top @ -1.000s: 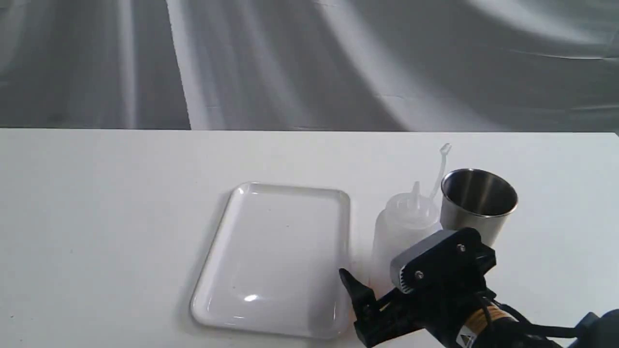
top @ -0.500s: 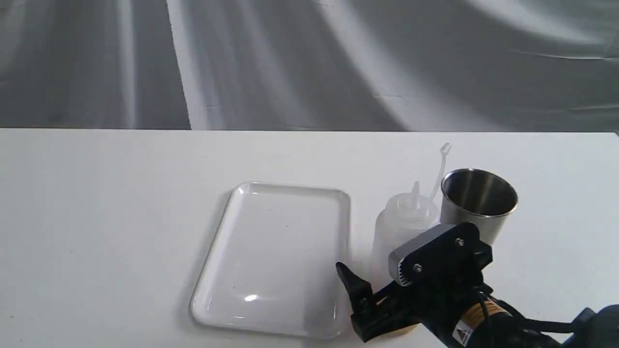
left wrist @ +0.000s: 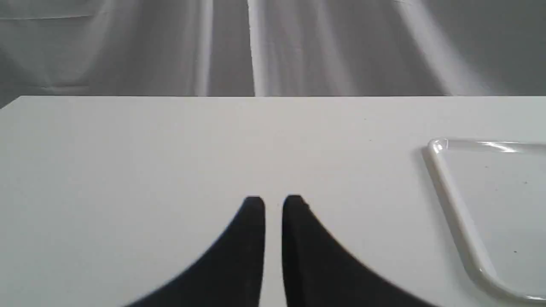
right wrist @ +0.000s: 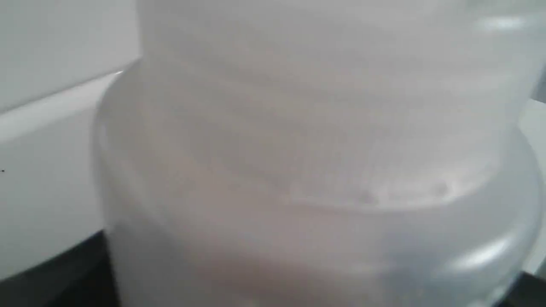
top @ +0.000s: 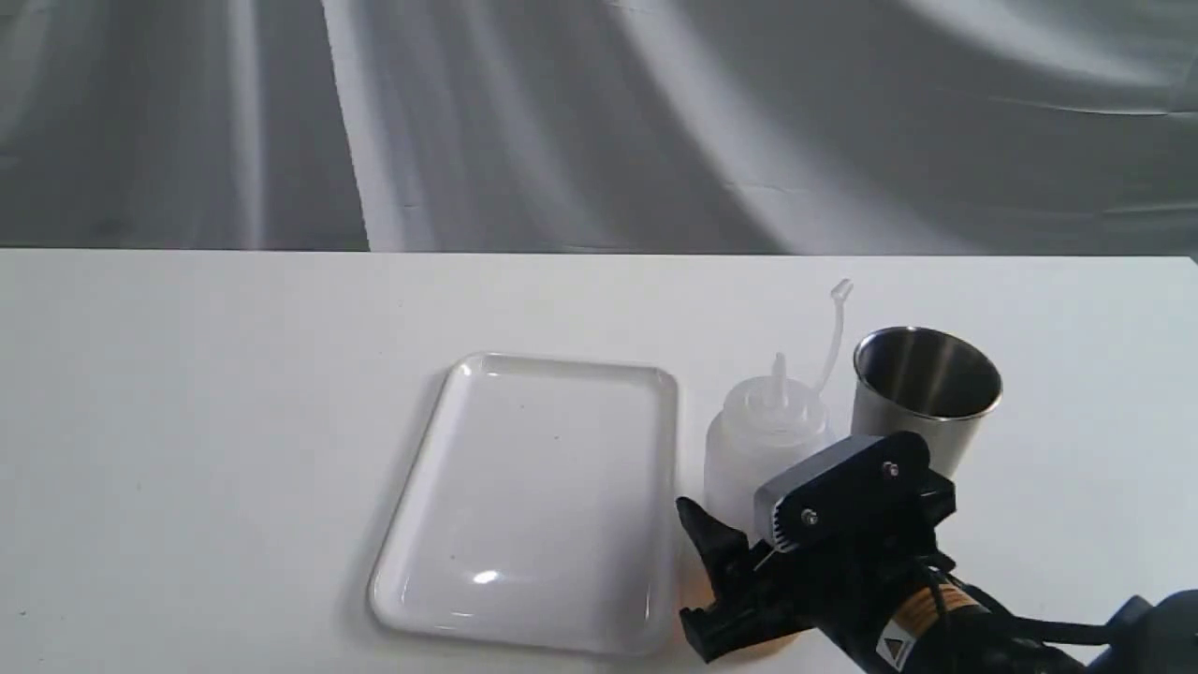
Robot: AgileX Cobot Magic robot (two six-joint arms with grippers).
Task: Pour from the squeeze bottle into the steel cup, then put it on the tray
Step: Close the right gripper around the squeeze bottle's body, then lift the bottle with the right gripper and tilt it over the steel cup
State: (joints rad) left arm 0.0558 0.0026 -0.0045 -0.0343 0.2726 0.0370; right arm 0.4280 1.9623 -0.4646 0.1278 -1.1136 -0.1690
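Black gripper (top: 737,524), grey screwed plate (top: 833,494), orange band (top: 928,607), warning label (top: 896,646)

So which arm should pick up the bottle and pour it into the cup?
The right arm. Its end effector sits around the squeeze bottle, which stands right beside the steel cup. The left end effector is over bare table, seeing only the tray edge.

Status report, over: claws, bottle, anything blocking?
Left claw shut, idle. Right claw straddles squeeze bottle standing on table; grip unclear. Steel cup beside it, nothing in the way.
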